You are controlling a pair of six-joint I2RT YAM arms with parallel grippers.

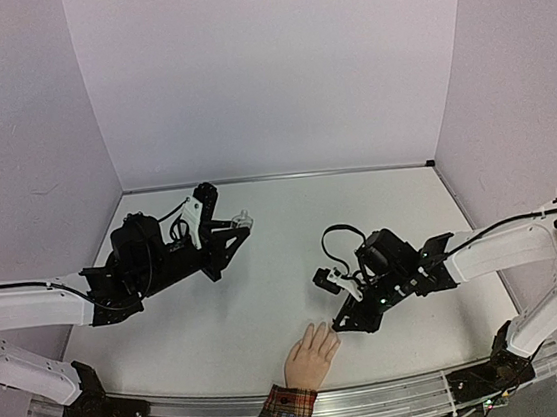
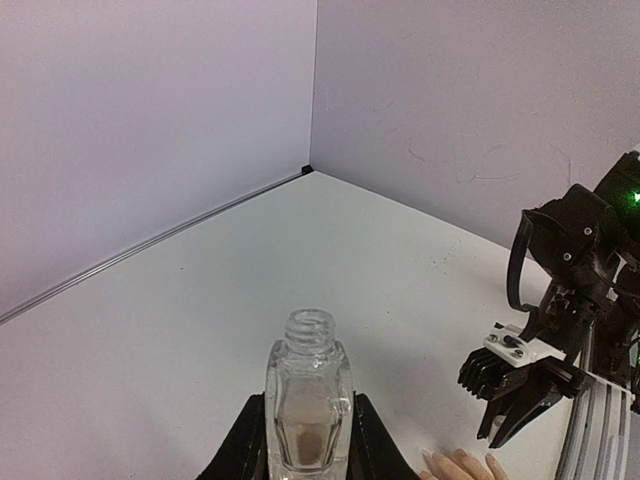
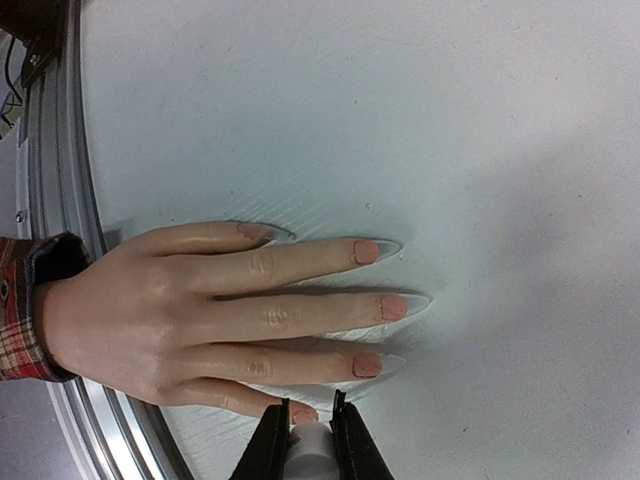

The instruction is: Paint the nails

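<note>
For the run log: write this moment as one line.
left gripper shut on uncapped bottle | right gripper shut on white cap beside hand | hand flat on table | nails show pink

A clear, square-shouldered glass bottle (image 2: 309,405) stood upright over the bench's left half, its threaded neck uncapped. A small white cap (image 3: 311,447) was near the front edge, where a ribbed aluminium rail (image 1: 401,403) ran. Lilac walls (image 1: 273,68) enclosed the white bench (image 1: 291,227).

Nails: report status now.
Left hand shut on uncapped bottle. Right hand shut on white cap, at end finger. Middle three nails show pink. Nothing blocking.
</note>
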